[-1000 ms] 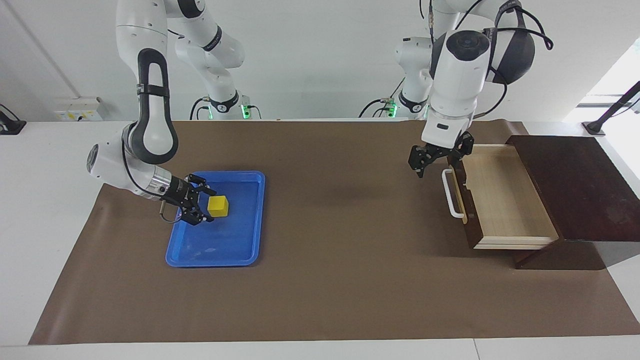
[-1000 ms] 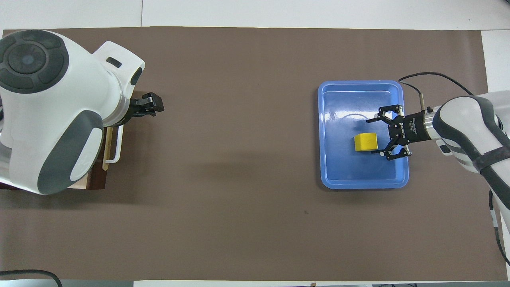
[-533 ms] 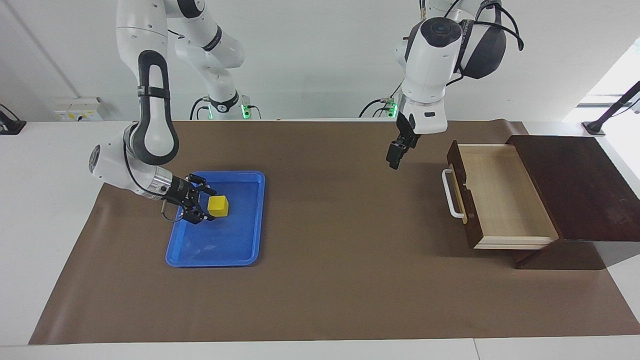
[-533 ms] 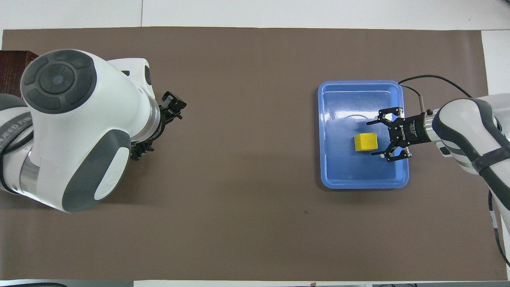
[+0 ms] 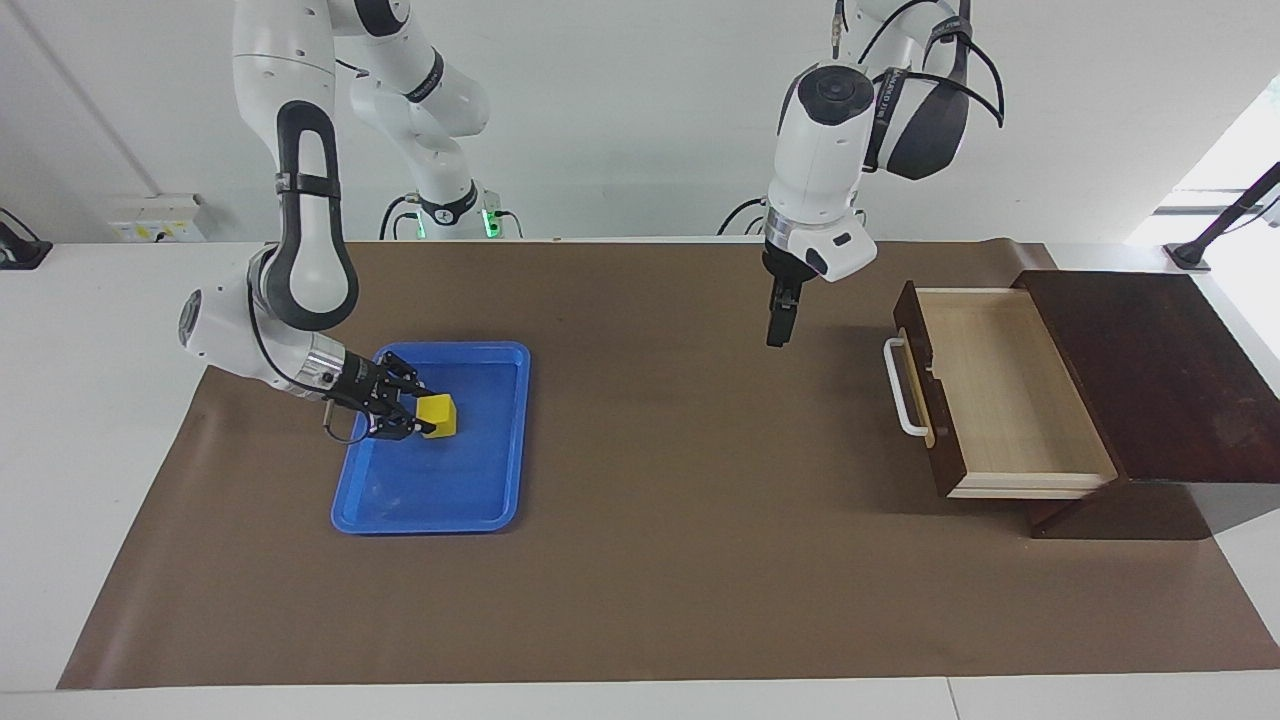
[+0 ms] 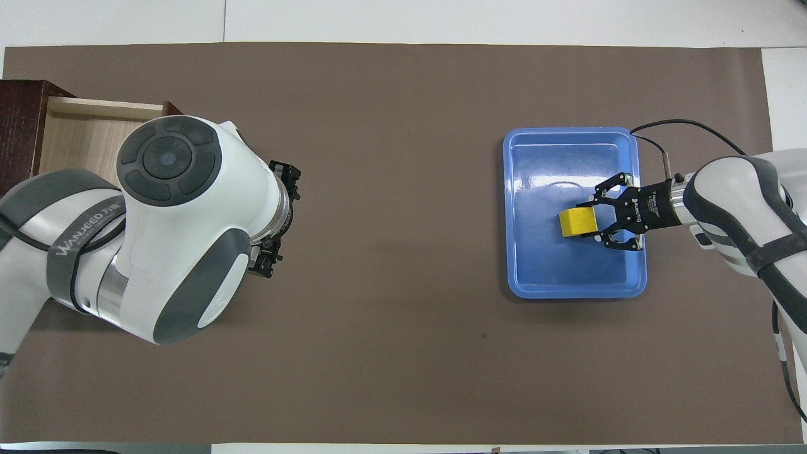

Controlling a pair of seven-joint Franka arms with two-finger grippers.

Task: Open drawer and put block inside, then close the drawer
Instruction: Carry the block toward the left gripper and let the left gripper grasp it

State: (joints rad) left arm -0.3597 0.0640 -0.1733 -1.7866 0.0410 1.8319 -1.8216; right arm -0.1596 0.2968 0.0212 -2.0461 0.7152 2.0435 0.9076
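The right gripper (image 5: pixel 415 415) squeezes the yellow block (image 5: pixel 440 414) inside the blue tray (image 5: pixel 440 500). The left gripper (image 5: pixel 777 325) hangs over the brown mat (image 5: pixel 680 560), fingers wide, holding nothing. The drawer (image 5: pixel 1000 400) stands pulled out of its dark box (image 5: pixel 1150 380).

From above, the right gripper (image 6: pixel 596 217) pinches the block (image 6: pixel 577 222) in the tray (image 6: pixel 567 284). The drawer's (image 6: pixel 75 135) pale floor shows beside the left arm.

Yellow block (image 5: pixel 438 414), blue tray (image 5: pixel 470 500), dark-brown drawer (image 5: pixel 925 385).

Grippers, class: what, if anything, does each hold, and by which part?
The right gripper is shut on the yellow block by two side faces, in the blue tray. The left gripper holds nothing.
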